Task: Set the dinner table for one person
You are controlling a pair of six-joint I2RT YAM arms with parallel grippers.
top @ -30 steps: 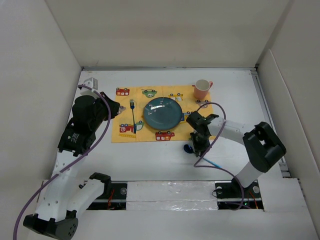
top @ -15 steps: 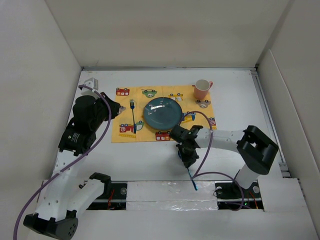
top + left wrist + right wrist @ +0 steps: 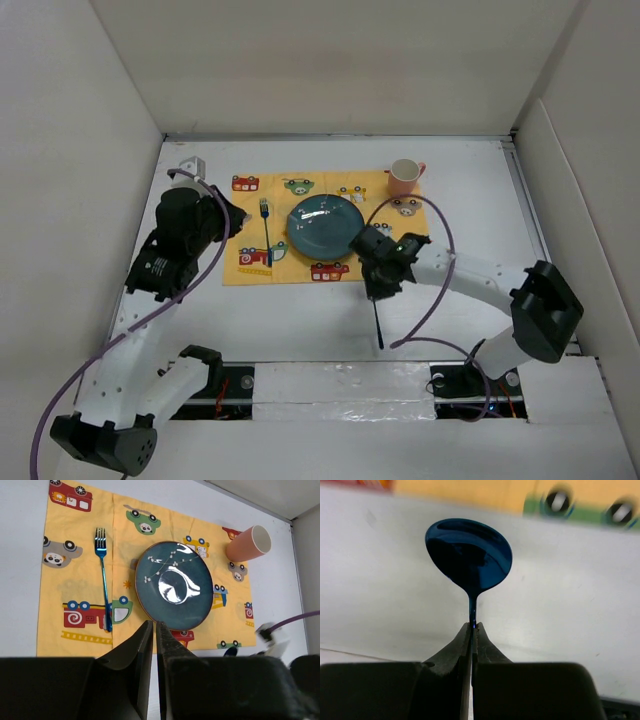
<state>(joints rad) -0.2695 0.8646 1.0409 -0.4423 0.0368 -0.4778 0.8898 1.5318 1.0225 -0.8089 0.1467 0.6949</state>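
The right pincer [image 3: 471,627] is clamped tight on the neck of the blue spoon [image 3: 469,555], over bare desk [image 3: 300,320] just near-right of the teal plate [image 3: 326,225]. The spoon's bowl end lies nearer the plate and its handle points away. The left pincer [image 3: 154,625], closed and empty, hovers left of the plate and farther off.

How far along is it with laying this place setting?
Not quite done, by the look of it: plate on the yellow placemat, fork to its left, orange cup at the far right corner. In hand: the right gripper is shut on the blue spoon. Left, probably: laying that spoon beside the plate.
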